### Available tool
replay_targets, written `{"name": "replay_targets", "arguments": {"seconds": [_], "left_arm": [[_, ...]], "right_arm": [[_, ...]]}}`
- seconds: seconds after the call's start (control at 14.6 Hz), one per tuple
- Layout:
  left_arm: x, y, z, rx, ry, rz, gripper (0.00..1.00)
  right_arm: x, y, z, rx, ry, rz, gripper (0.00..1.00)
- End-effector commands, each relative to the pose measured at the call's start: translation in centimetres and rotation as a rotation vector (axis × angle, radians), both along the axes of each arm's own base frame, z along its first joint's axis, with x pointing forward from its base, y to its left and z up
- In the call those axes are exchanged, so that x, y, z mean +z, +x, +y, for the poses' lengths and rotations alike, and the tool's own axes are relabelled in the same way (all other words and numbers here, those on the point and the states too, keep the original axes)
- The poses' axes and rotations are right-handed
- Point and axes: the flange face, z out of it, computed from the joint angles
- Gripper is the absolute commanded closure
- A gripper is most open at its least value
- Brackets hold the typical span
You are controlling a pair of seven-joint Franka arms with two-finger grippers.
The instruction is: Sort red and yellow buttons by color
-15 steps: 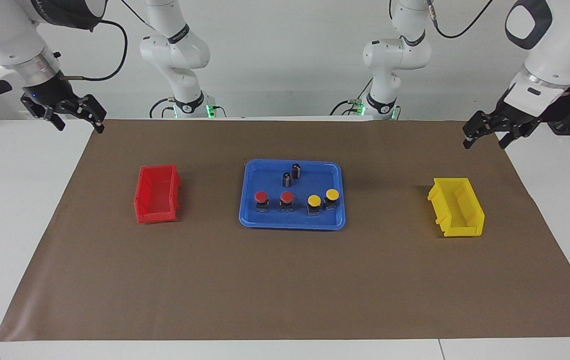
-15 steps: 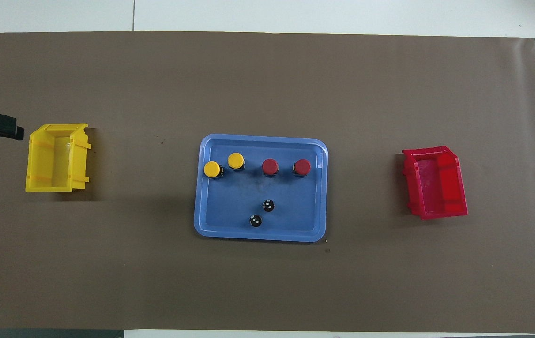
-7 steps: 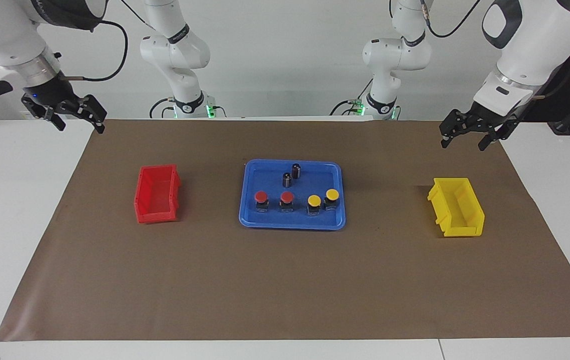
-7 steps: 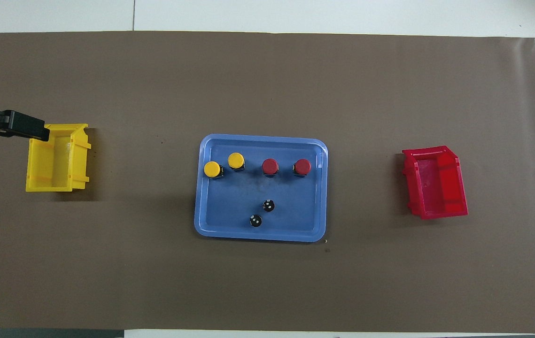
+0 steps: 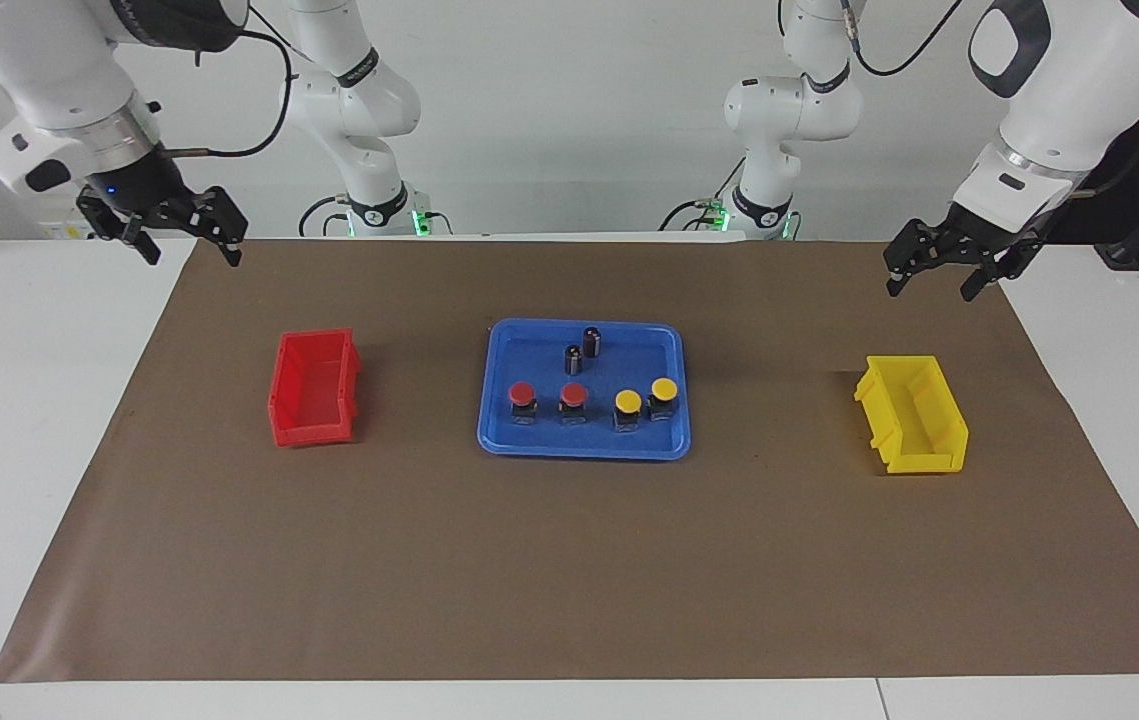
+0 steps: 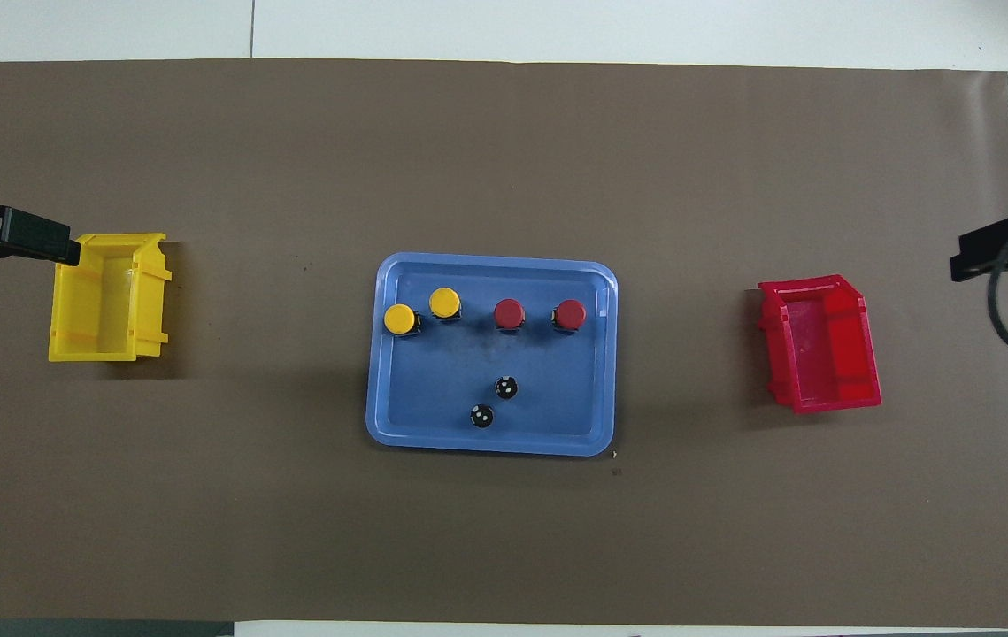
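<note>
I've got both arms up in the air, nothing held. Left gripper [image 5: 929, 275] spread wide over the mat near the yellow bin [image 5: 914, 415]; right gripper [image 5: 187, 235] spread too, over the mat edge near the red bin [image 5: 314, 388]. All 4 buttons sit in a row on the blue tray [image 5: 499, 435]: red buttons [image 5: 523, 393] toward the red bin, yellow buttons [image 5: 628, 402] toward the yellow bin.

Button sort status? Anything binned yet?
Done: nothing. The red bin and yellow bin are empty. In hand: nothing; left claw and right claw are open, up over the table's ends. Left: both red buttons and both yellow buttons sit on the blue tray.
</note>
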Motion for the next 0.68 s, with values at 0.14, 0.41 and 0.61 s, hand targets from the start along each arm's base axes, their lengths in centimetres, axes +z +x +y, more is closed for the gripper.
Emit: {"name": "replay_targets", "arguments": {"seconds": [0.14,0.41,0.61], "left_arm": [[0.3,-0.7,1.1,0.014,-0.005,0.006,0.00],[0.3,-0.7,1.1,0.014,-0.005,0.006,0.00],[0.3,-0.7,1.0,0.012,-0.005,0.006,0.00]], "right_arm": [[-6.1,4.9,16.6,-0.083,0.031,-0.029,0.00],[-15.2,4.8,26.4,-0.127,0.069,-0.099,0.00],[-20.1,3.6,28.0,-0.122,0.081,-0.118,0.00]]}}
